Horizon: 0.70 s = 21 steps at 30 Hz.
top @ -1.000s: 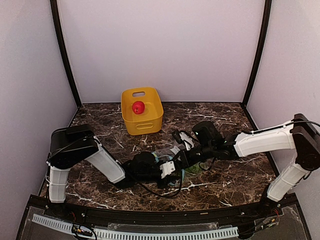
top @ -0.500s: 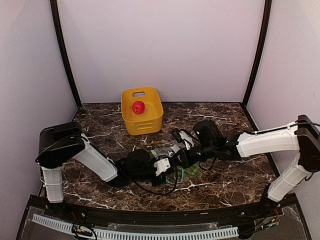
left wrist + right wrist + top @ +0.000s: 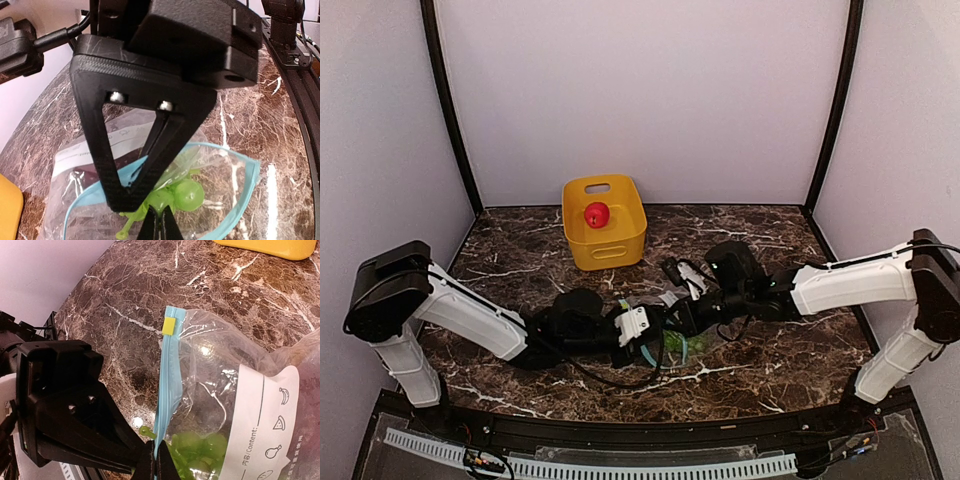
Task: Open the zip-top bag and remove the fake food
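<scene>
Left pincer (image 3: 156,222): clenched tight at the bag's mouth, its tips pinched on the green grapes (image 3: 182,194).
Right pincer (image 3: 156,465): clenched on the blue zip strip (image 3: 165,390), holding that edge.
Zip-top bag (image 3: 220,355): open, lying on the worktop (image 3: 770,360) between the 2 arms.
Red fruit (image 3: 597,214): out of the bag, sitting in the yellow bin (image 3: 620,245).
Risk 1: the hold looks to be on a thin stalk, so the grapes could slip and drop back in.
Risk 2: if plastic is pinched too, the whole bag may lift with the grapes.
Risk 3: the bunch could catch on the zip strip.
</scene>
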Each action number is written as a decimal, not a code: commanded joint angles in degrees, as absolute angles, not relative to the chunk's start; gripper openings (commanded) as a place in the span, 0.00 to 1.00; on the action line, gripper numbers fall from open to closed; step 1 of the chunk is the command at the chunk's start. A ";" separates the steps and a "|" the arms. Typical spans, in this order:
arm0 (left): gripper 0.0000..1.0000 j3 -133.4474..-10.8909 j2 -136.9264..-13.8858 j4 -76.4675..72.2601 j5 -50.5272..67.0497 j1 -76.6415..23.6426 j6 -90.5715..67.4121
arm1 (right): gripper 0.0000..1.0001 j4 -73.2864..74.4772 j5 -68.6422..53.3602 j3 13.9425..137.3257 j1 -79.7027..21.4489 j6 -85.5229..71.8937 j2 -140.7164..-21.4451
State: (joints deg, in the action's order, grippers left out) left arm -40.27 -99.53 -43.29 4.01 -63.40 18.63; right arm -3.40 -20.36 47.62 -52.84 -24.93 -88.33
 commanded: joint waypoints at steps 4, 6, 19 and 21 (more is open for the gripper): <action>0.01 -36.75 -90.46 -35.75 3.76 -63.79 17.62 | 0.00 -3.43 -19.17 49.01 -52.24 -24.26 -89.38; 0.01 -35.74 -88.26 -35.02 4.25 -64.10 17.39 | 0.00 -3.55 -19.09 49.21 -51.92 -24.49 -89.36; 0.01 -34.33 -76.74 -32.27 7.71 -65.13 13.97 | 0.00 -4.58 -19.80 49.39 -51.15 -25.50 -90.07; 0.01 -34.86 -74.80 -31.15 6.01 -65.08 14.12 | 0.00 -4.64 -19.73 49.32 -51.07 -25.50 -90.09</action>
